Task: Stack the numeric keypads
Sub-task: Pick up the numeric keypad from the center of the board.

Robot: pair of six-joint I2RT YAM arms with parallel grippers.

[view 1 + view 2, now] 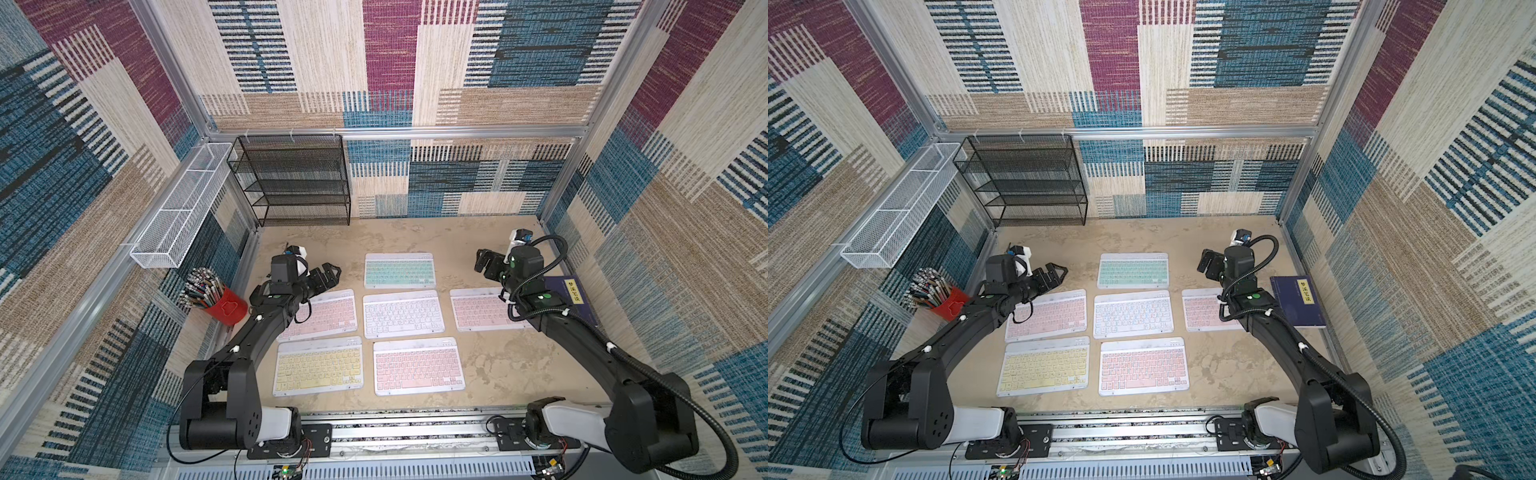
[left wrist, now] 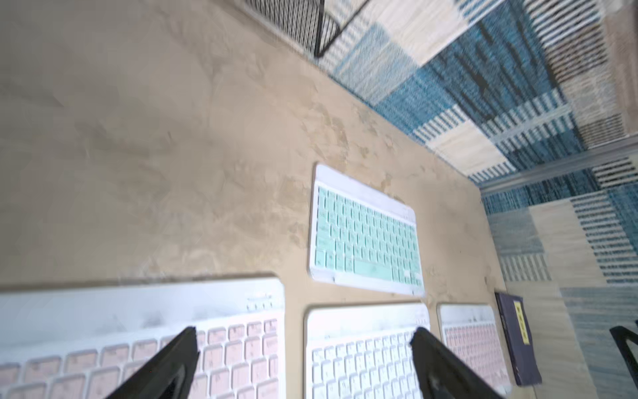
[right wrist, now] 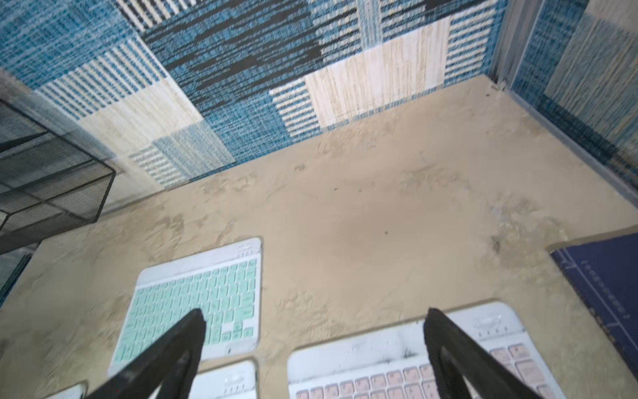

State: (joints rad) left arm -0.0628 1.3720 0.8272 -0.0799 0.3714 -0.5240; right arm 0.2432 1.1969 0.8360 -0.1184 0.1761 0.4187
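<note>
Six numeric keypads lie flat and apart on the beige table in both top views: mint (image 1: 400, 270) at the back, pink (image 1: 328, 313), white (image 1: 403, 313) and pink (image 1: 478, 309) in the middle row, yellow (image 1: 318, 365) and pink (image 1: 417, 365) in front. My left gripper (image 1: 328, 276) hovers open above the left pink keypad's far edge; its wrist view shows the left gripper (image 2: 304, 332) empty over the pink (image 2: 241, 355) and white (image 2: 359, 359) keypads. My right gripper (image 1: 484, 262) hangs open over the right pink keypad's far edge. The right gripper (image 3: 316, 311) holds nothing.
A black mesh shelf (image 1: 295, 178) stands at the back left. A white wire basket (image 1: 183, 208) hangs on the left wall. A red cup of pens (image 1: 220, 303) sits by the left arm. A dark blue book (image 1: 575, 299) lies by the right wall.
</note>
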